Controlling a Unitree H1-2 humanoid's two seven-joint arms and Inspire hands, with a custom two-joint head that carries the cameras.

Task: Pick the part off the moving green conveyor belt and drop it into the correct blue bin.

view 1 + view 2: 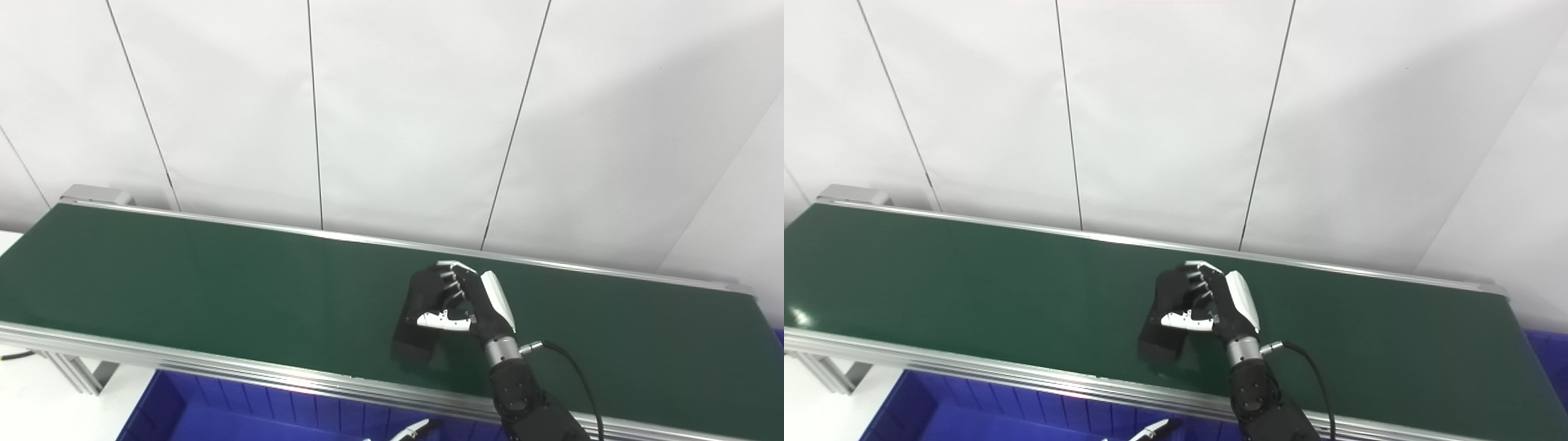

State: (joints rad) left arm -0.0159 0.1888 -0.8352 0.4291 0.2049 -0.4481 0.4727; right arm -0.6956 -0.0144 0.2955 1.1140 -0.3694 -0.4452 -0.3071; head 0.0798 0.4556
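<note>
A black block-shaped part (414, 338) stands tilted on the green conveyor belt (184, 275), right of the middle. My right hand (473, 301) reaches over the belt's front rail. It is shut on the part's upper end, fingers curled over the top and the white thumb across its near face. The part's lower end is at the belt surface; I cannot tell whether it touches. Only a white fingertip of my left hand (411, 432) shows at the bottom edge, below the rail.
A blue bin (245, 411) sits under the belt's near rail at the lower left. A sliver of another blue bin (1549, 349) shows past the belt's right end. White wall panels stand behind the belt.
</note>
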